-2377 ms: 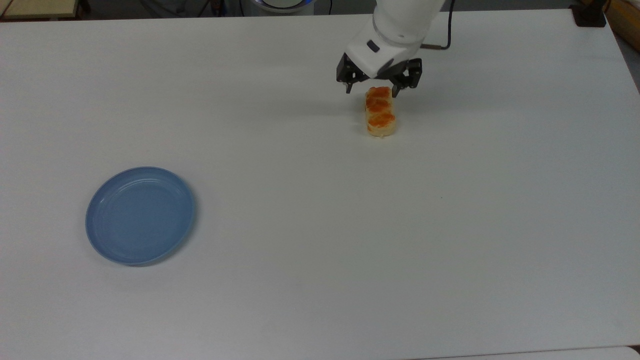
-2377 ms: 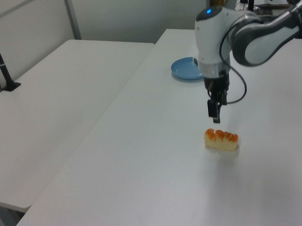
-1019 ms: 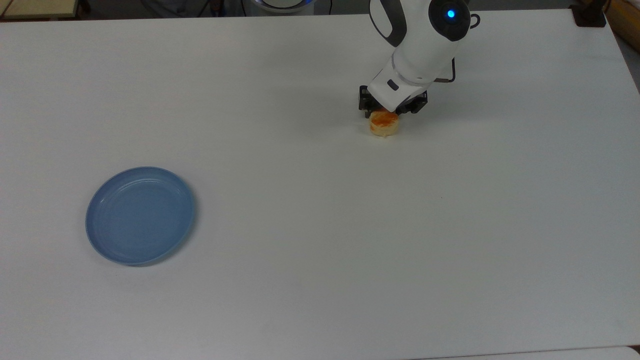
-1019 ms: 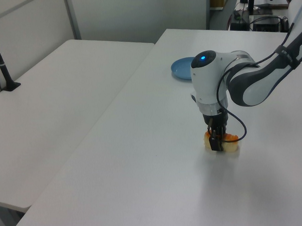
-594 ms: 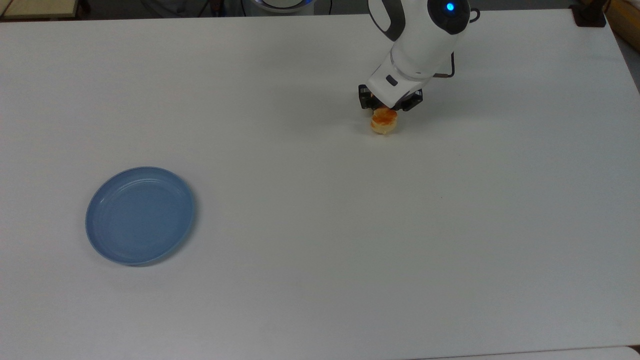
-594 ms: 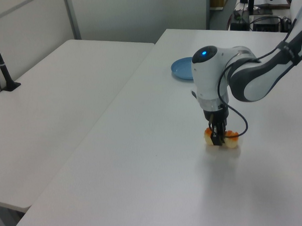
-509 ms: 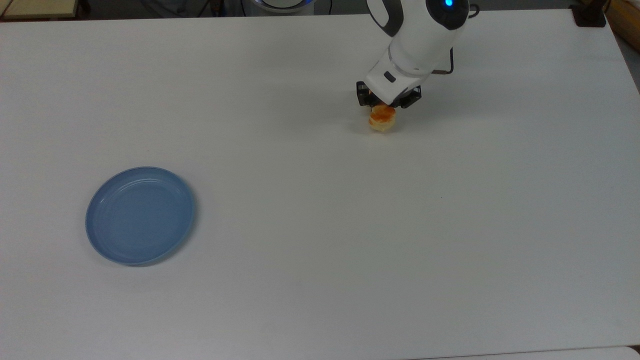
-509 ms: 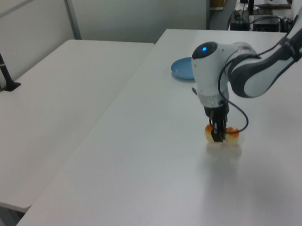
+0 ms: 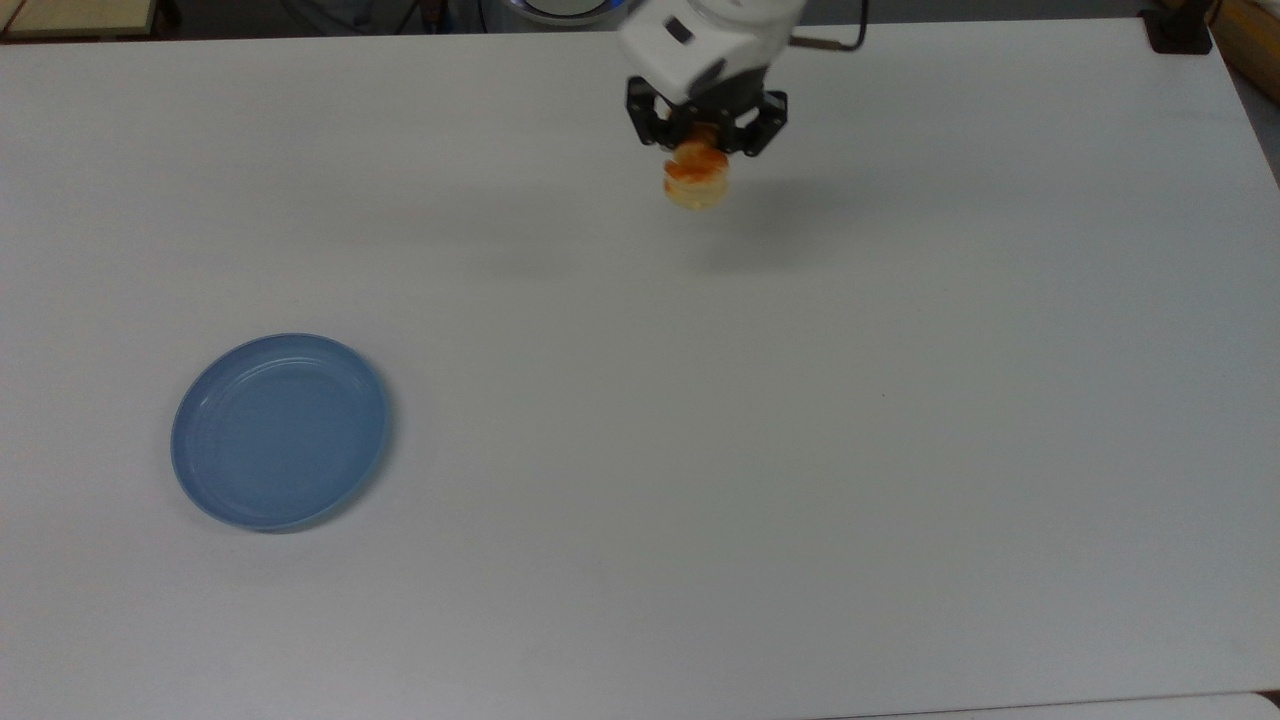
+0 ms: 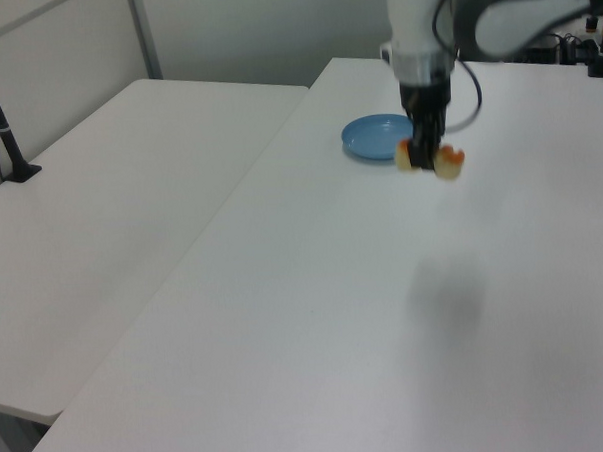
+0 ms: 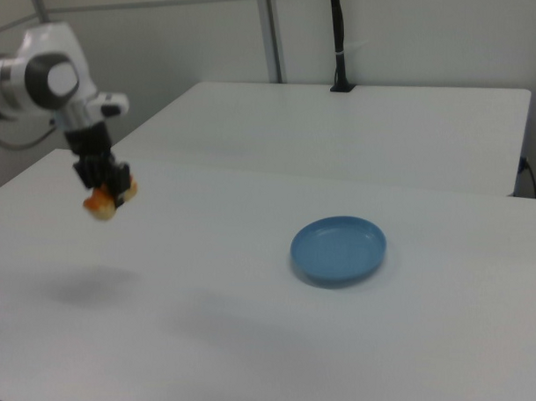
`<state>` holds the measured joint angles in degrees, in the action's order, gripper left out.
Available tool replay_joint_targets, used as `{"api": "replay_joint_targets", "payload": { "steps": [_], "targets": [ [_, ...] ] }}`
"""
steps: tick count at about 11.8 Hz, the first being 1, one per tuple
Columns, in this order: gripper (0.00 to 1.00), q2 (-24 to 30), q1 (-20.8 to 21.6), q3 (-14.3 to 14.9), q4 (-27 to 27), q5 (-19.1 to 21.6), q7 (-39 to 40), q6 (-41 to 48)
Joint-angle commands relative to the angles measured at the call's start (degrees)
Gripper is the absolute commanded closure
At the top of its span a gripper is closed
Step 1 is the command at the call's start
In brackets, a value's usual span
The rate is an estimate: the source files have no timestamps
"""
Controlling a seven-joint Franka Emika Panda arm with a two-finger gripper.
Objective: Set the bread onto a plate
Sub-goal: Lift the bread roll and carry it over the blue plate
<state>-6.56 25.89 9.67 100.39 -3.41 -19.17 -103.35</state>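
Aloft, bread [image 9: 697,180] well apart from plate [image 9: 281,430].

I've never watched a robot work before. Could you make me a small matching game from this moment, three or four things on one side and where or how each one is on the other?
Things:
1. bread
2. plate
3. gripper
4. table

States:
A. lies bare on the table, nothing in it
B. closed on the roll
C. hangs in the air above its shadow
D. white, carries the plate

Pairs: 1-C, 2-A, 3-B, 4-D
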Motion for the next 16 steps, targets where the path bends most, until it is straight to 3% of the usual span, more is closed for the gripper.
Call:
{"api": "replay_joint_targets", "payload": {
  "steps": [1, 4, 8, 16],
  "targets": [
    [0.94, -1.1, -1.6, 7.7, -13.2, 5.2, 6.1, 7.8],
    [0.94, -3.1, -6.7, 11.6, -17.9, 6.0, 9.8, 8.1],
    [0.94, -7.9, -10.0, 17.4, -18.7, 6.0, 12.8, 3.1],
    [0.91, -19.7, -18.2, 18.3, -18.2, 7.5, 12.2, -13.6]
  ]
}}
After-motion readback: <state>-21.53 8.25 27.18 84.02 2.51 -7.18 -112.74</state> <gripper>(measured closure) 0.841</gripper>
